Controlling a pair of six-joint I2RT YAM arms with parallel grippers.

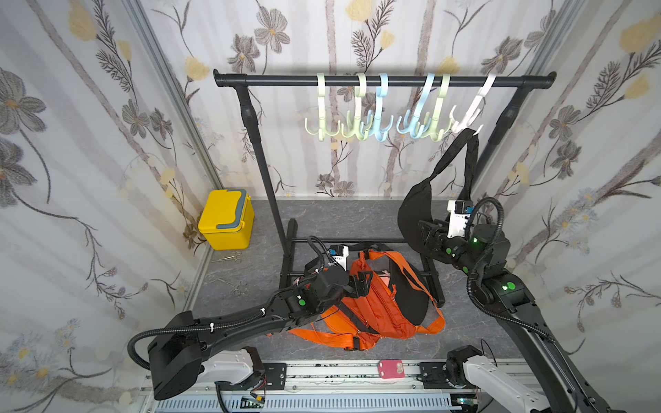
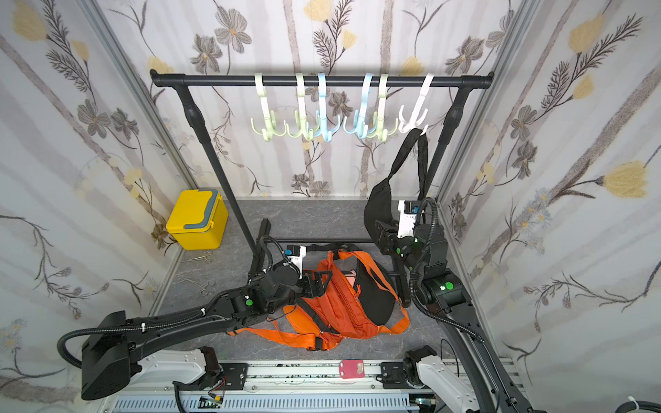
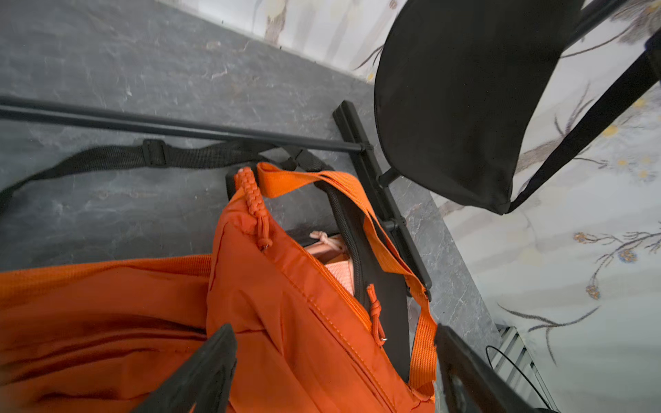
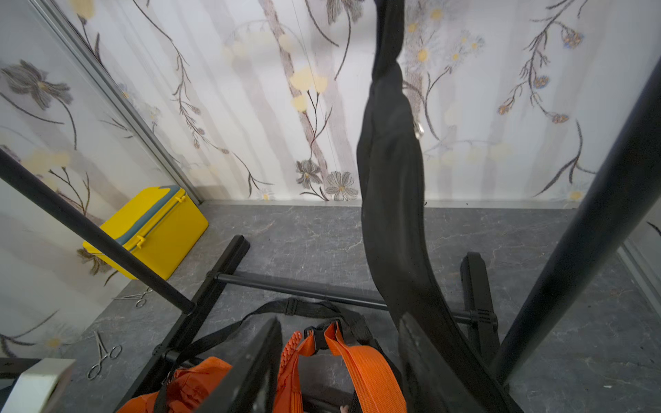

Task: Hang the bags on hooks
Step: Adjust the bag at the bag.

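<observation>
- Left gripper (image 3: 336, 361) hovers with jaws spread wide and empty, directly over the orange bag (image 3: 286, 304) lying on the bench (image 1: 250, 343).
- Right gripper (image 4: 339, 361) stands half open beside the black bag (image 1: 415, 207); one jaw touches the fabric, and whether it grips is unclear.
- Beyond and above it, the black bag's strap (image 1: 465, 143) loops over the white hook (image 1: 468, 118) on the rail (image 1: 286, 80).
- Soft, light and floppy by the look; the webbing strap is probably the best hold.
- Strap seating on the hook prong is hard to make out.
</observation>
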